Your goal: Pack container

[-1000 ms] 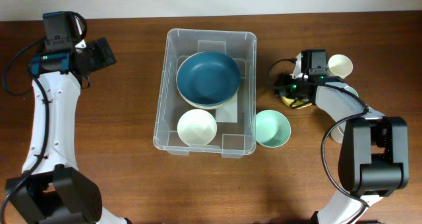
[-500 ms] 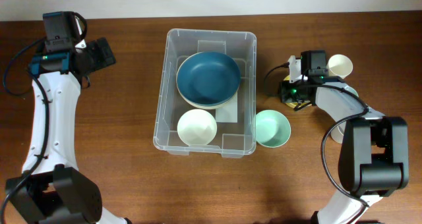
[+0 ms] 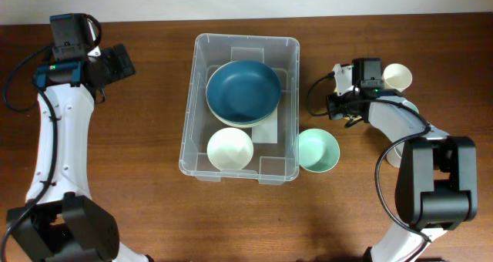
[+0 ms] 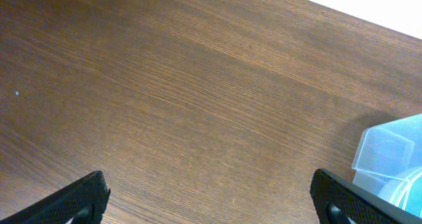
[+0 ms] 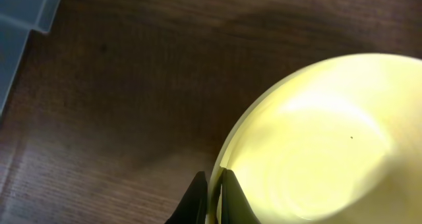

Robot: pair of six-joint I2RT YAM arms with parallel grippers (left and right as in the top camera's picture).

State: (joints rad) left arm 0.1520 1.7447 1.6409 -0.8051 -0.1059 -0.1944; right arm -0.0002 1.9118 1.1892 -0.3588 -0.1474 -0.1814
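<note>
The clear container [image 3: 199, 100] sits mid-table with a dark blue bowl [image 3: 243, 91] stacked on a pale one and a whitish bowl [image 3: 230, 148] inside. To its right, my right gripper [image 3: 340, 106] is shut on the rim of a yellow bowl [image 5: 316, 145]; in the right wrist view one finger is outside and one inside the rim, gripper [image 5: 214, 199]. From overhead the arm hides that bowl. My left gripper [image 3: 119, 62] hovers far left of the container, open and empty, gripper [image 4: 211, 201] over bare wood.
A mint bowl [image 3: 318, 150] rests against the container's front right corner. A cream cup [image 3: 397, 77] stands behind the right arm, with more pale dishes partly hidden under it. A container corner [image 4: 395, 151] shows at the left wrist view's right edge.
The right gripper has closed onto the yellow bowl's rim and now covers the bowl from overhead. The left arm has not moved.
</note>
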